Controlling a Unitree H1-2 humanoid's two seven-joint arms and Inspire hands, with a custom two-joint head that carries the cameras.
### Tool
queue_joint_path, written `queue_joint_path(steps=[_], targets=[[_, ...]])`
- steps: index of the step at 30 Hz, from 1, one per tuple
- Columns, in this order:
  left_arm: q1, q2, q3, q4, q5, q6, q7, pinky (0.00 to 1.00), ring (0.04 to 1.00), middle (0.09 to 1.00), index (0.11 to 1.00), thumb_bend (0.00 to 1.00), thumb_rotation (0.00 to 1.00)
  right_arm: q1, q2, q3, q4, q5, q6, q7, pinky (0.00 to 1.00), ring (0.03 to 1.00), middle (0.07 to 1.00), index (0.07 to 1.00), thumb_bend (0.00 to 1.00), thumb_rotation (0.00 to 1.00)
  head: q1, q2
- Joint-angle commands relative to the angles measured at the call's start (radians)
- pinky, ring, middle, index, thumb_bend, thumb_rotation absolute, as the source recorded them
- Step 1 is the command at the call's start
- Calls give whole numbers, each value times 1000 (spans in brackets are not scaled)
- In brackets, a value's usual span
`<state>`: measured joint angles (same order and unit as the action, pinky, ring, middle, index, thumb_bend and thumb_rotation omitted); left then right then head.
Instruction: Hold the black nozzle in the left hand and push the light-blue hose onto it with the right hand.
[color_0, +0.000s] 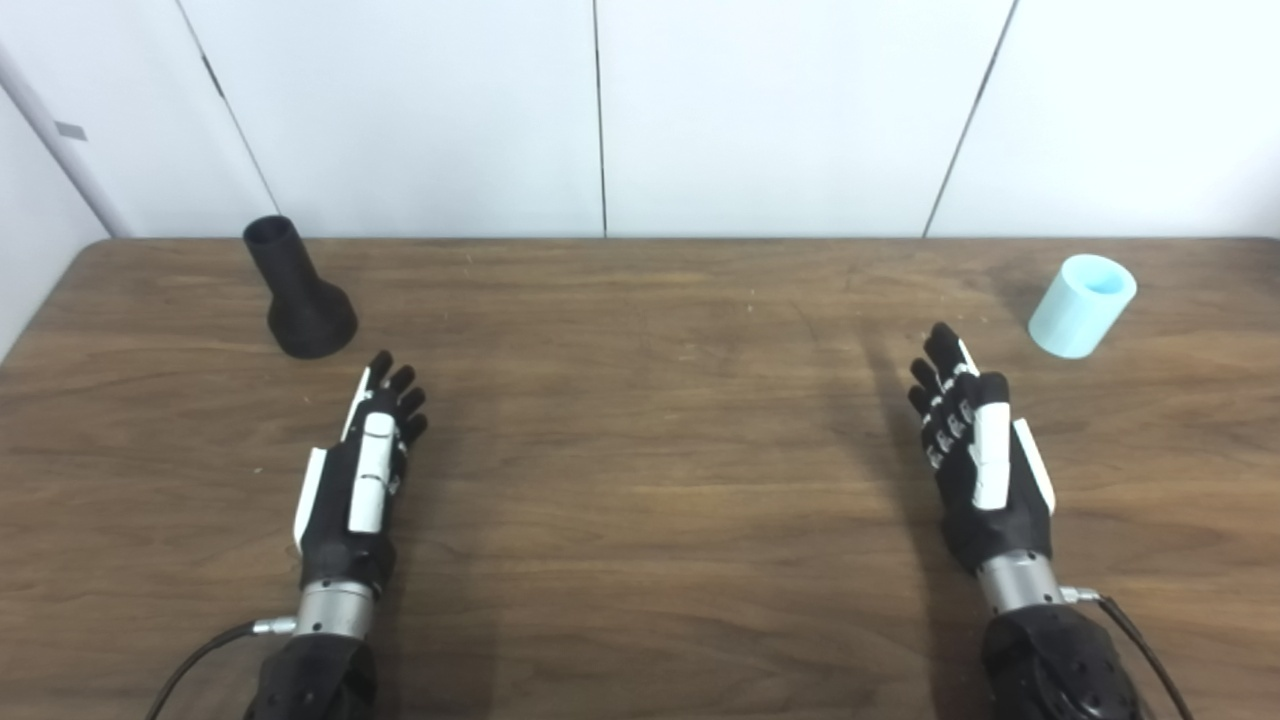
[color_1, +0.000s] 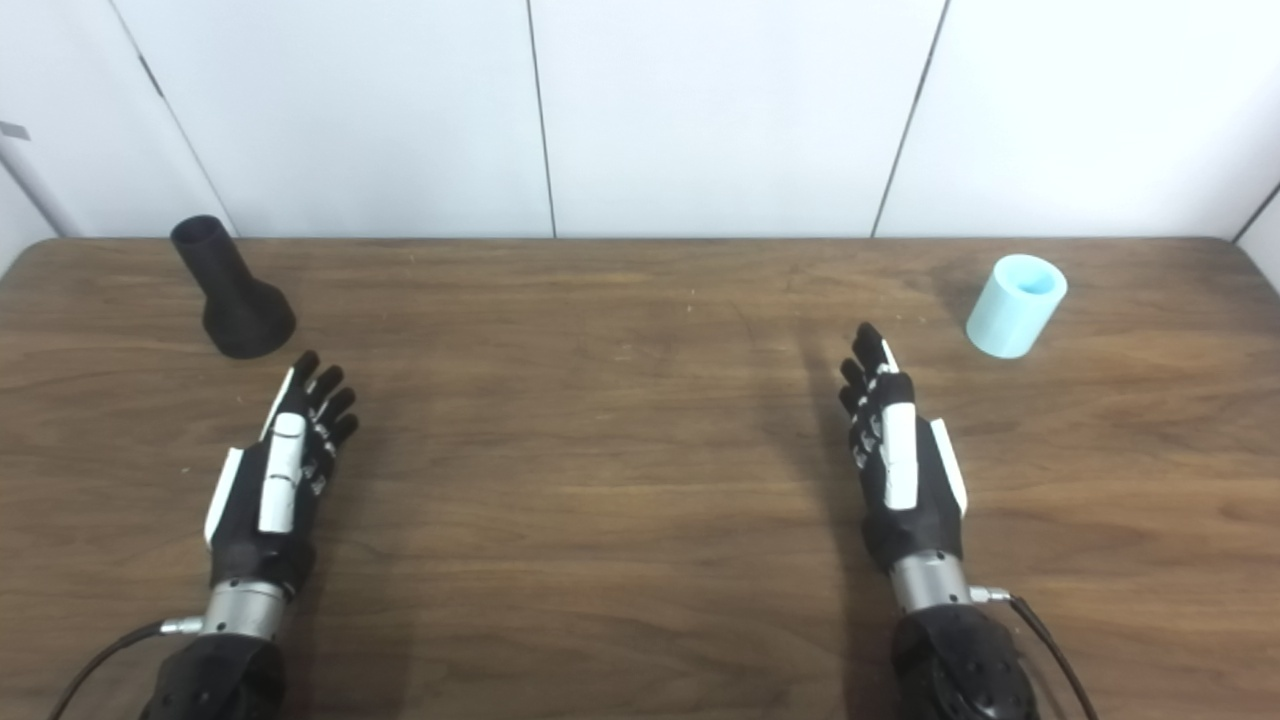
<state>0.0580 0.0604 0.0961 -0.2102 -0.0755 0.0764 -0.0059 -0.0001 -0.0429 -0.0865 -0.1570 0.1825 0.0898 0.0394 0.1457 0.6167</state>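
The black nozzle (color_0: 298, 292) stands upright at the far left of the wooden table (color_0: 640, 480), wide base down, narrow open neck up. The light-blue hose (color_0: 1082, 305), a short open cylinder, stands at the far right. My left hand (color_0: 362, 470) hovers open just in front of the nozzle, fingers stretched toward it, a short gap between them. My right hand (color_0: 978, 450) is open too, edge-on, fingers pointing away, to the near left of the hose and apart from it. Neither hand holds anything.
White wall panels (color_0: 600, 110) rise right behind the table's far edge. Thin cables (color_0: 200, 655) trail from both wrists near the bottom of the picture.
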Motion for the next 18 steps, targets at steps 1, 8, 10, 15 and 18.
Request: queue_joint_path(steps=[1, 8, 10, 15, 18], targets=[[-4, -6, -11, 2, 16, -43, 0, 929, 946, 954, 957, 455, 937, -10, -14, -15, -8, 19, -57, 17, 1000, 1000, 1000, 980, 560, 1000, 25, -12], [8, -23, -27, 18, 26, -75, 2, 942, 945, 952, 948, 449, 934, 4, -36, -32, 52, 47, -118, 50, 1000, 982, 979, 960, 604, 1000, 66, -70], [12, -25, -29, 23, 24, -87, -1, 947, 947, 953, 948, 450, 929, 7, -41, -33, 70, 49, -134, 57, 996, 976, 976, 960, 603, 1000, 68, -73], [18, -30, -30, 77, 12, -148, -11, 962, 952, 954, 950, 470, 911, 15, -51, -31, 122, 54, -184, 82, 990, 976, 976, 965, 590, 1000, 108, -148], [17, -35, -33, 102, 17, -168, -10, 961, 953, 952, 949, 476, 907, 15, -57, -32, 147, 52, -207, 88, 997, 978, 978, 964, 584, 1000, 123, -170]])
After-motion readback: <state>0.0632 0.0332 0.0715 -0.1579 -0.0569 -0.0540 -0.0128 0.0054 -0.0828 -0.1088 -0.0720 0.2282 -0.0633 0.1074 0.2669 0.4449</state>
